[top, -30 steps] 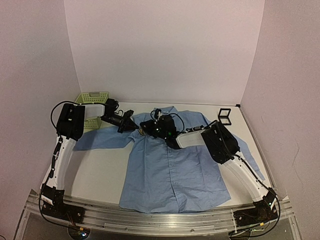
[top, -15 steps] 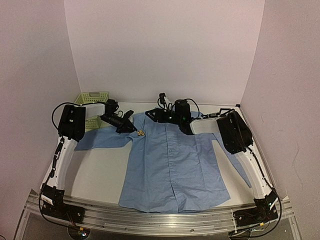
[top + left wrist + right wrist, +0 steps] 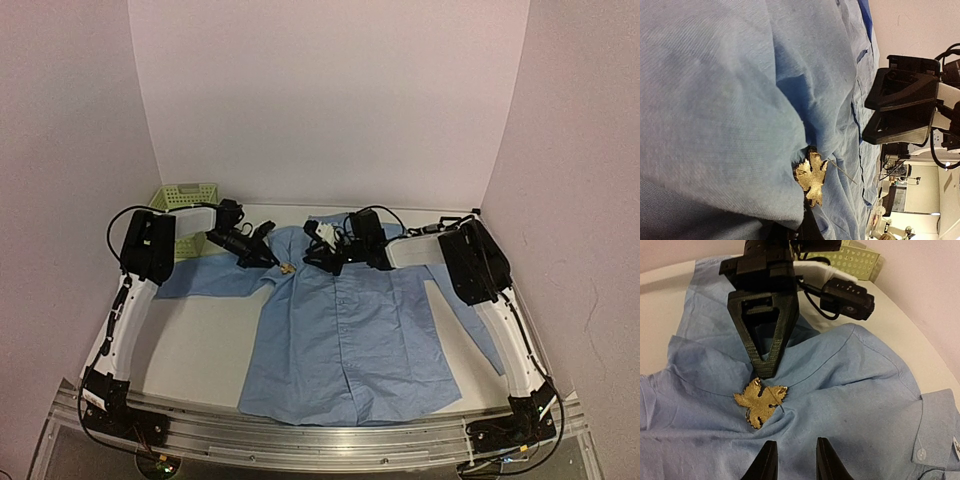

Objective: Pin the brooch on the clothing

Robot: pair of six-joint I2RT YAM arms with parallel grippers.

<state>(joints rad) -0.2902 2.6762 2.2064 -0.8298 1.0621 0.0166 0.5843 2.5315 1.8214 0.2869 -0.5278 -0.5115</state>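
Right wrist view: found brooch (image 3: pixel 761 402) lying on shirt (image 3: pixel 850 390), left tool (image 3: pixel 766 371) shut, pinching fabric at its edge; right tool (image 3: pixel 795 445) parted, empty. Recommend holding fold taut — regripping brooch squarely, driving exposed pin (image 3: pixel 842 173) through raised cloth only.

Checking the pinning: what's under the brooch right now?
Bunched light blue shirt fabric lies under the gold leaf brooch, at the tip of the shut left tool. Its pin shows beside it; whether it pierces the cloth is covered.
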